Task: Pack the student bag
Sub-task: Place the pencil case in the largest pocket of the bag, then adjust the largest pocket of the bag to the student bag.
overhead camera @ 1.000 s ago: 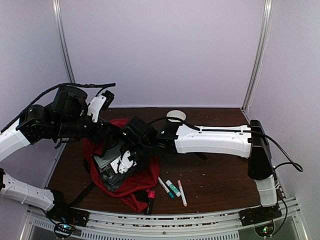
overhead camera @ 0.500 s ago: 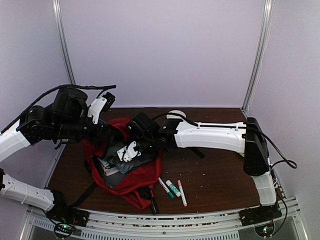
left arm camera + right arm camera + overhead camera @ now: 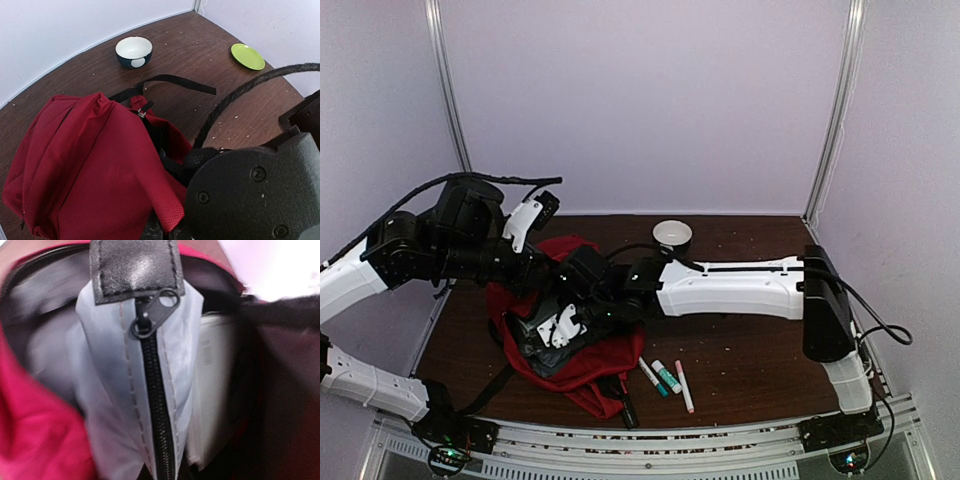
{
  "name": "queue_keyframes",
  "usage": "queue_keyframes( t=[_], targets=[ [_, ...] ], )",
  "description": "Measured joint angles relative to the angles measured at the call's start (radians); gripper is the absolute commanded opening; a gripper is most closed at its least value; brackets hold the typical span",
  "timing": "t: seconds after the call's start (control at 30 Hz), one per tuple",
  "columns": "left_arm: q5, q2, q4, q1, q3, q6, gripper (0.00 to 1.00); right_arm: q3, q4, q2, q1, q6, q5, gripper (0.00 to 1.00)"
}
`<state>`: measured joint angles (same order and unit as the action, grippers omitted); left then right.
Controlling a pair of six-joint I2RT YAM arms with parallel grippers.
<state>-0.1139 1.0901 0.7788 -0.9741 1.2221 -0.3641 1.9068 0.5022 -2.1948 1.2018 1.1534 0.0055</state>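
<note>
The red student bag point(image 3: 590, 360) lies open at the table's left, dark lining showing. My left gripper point(image 3: 542, 270) is shut on a fold of the bag's red top edge point(image 3: 167, 207) and holds it up. My right gripper point(image 3: 560, 325) is down in the bag's opening, starting to open on a grey pouch point(image 3: 117, 385) with a black zipper point(image 3: 157, 405). A white notebook point(image 3: 215, 380) stands in the bag beside the pouch. The right fingers themselves are hidden in the right wrist view.
Three markers point(image 3: 667, 377) lie on the table just right of the bag, and a dark marker point(image 3: 622, 402) lies at its near edge. A white-and-blue bowl point(image 3: 672, 236) stands at the back. A green plate point(image 3: 247, 56) lies at the right. Black bag straps point(image 3: 175, 82) trail behind the bag.
My right gripper with the pouch rose toward the back, then came down again into the bag's opening. The right arm has cleared the bowl, which now shows. The left gripper still holds the bag's edge.
</note>
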Motion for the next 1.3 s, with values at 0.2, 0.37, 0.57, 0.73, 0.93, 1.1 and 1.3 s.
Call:
queue_keyframes(
  t=[0.2, 0.37, 0.57, 0.73, 0.93, 1.1, 1.3],
  targets=[
    [-0.021, 0.000, 0.000, 0.016, 0.000, 0.000, 0.00, 0.069, -0.061, -0.059, -0.011, -0.051, 0.048, 0.44],
    [-0.009, -0.006, -0.020, 0.010, -0.016, 0.000, 0.00, -0.039, -0.024, 0.035, -0.037, -0.087, -0.022, 0.61],
    [-0.008, -0.018, -0.054, 0.007, -0.055, 0.000, 0.00, -0.116, 0.119, 0.180, -0.074, -0.130, -0.119, 0.67],
    [-0.008, -0.028, -0.080, 0.005, -0.089, 0.000, 0.00, -0.156, 0.166, 0.270, -0.094, -0.201, -0.182, 0.65],
    [-0.008, -0.039, -0.082, 0.005, -0.097, 0.000, 0.00, -0.189, 0.138, 0.306, -0.182, -0.391, -0.284, 0.60],
    [-0.008, -0.053, -0.083, 0.005, -0.101, 0.000, 0.00, -0.200, 0.050, 0.302, -0.314, -0.655, -0.291, 0.63],
    [-0.005, -0.054, -0.092, 0.005, -0.104, -0.001, 0.00, -0.200, 0.008, 0.251, -0.343, -0.809, -0.274, 0.71]
  ],
)
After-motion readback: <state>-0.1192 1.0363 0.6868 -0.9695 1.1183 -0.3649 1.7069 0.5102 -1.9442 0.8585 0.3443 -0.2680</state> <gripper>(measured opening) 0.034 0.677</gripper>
